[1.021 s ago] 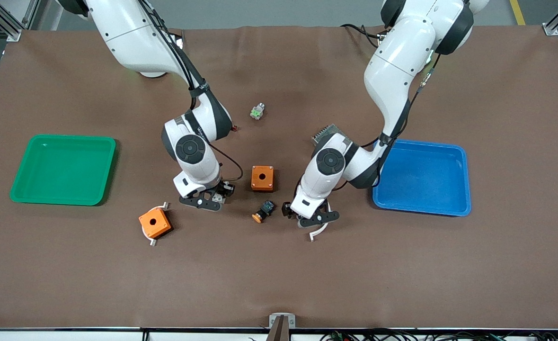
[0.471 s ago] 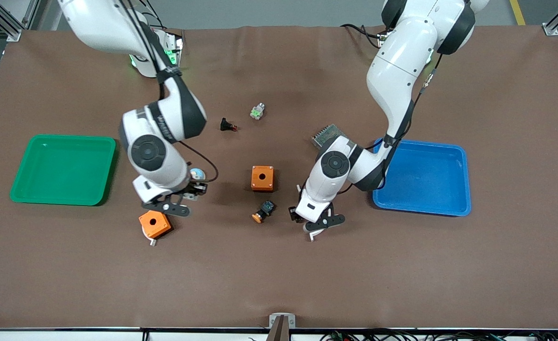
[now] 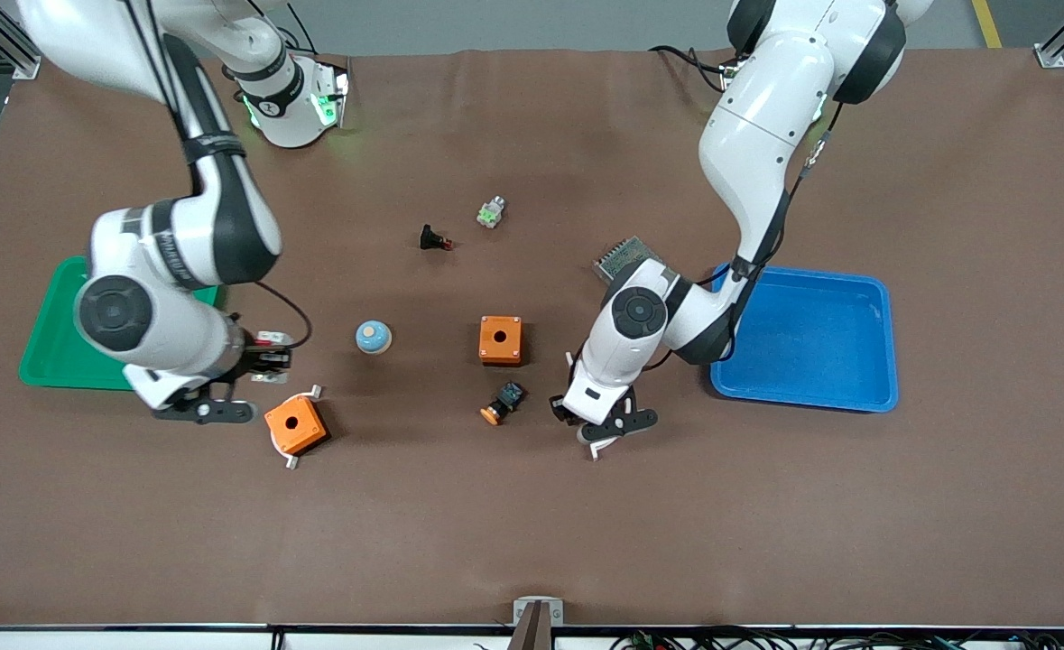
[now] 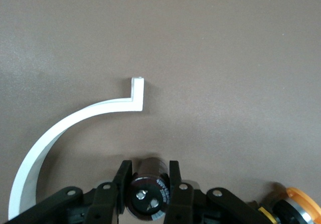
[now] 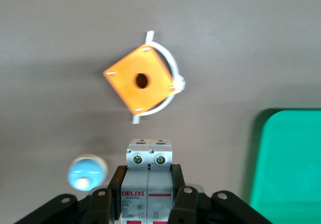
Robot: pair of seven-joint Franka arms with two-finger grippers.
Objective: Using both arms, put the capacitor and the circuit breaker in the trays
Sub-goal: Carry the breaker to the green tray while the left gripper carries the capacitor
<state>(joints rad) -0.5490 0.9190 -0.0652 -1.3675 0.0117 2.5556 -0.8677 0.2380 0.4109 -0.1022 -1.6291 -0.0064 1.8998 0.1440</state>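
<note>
My right gripper hangs over the table between the green tray and an orange box with a white ring. In the right wrist view it is shut on the circuit breaker, a white-grey block with red markings. My left gripper is low over the table beside the black push-button with orange cap. In the left wrist view it is shut on the capacitor, a dark cylinder with a silvery end. A white curved strip lies on the table under it.
The blue tray stands at the left arm's end. A second orange box, a blue dome, a small black part with red tip, a small white-green part and a grey board lie mid-table.
My right arm has swung toward the green tray with the circuit breaker, uncovering the blue dome. My left gripper has shifted only slightly, holding the capacitor.
</note>
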